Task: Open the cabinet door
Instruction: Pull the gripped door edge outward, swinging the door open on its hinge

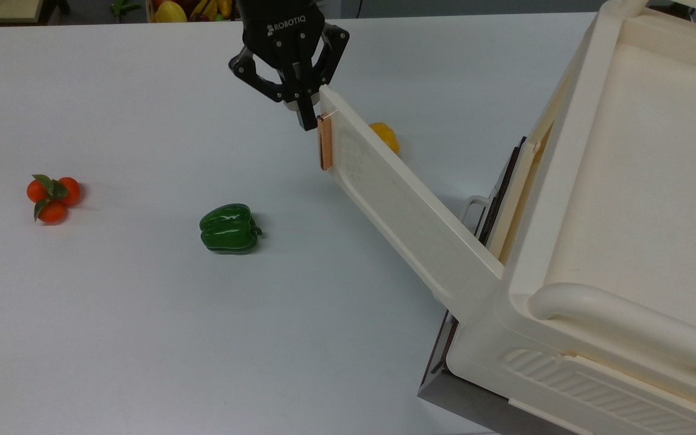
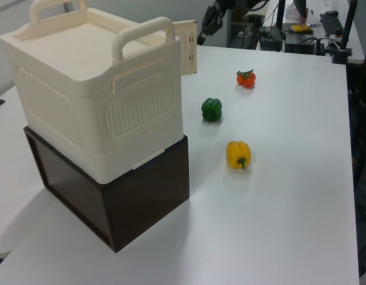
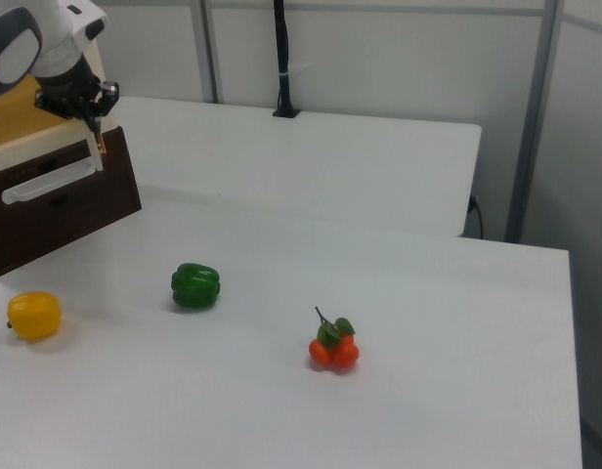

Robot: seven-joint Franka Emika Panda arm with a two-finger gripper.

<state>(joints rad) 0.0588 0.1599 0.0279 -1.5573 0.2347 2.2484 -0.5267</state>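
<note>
Cabinet [image 1: 626,199] occupies the top view's 3 o'clock side of the worktop [image 1: 142,332]. Cabinet door [image 1: 405,211] stands swung well out toward 10 o'clock; opening judged largely done. Hand [image 1: 310,121] is closed on the door's copper handle [image 1: 325,142].

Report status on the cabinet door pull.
Tool at copper strip handle. Cabinet door swung well out over table. Yellow pepper behind door, nothing blocking.
</note>
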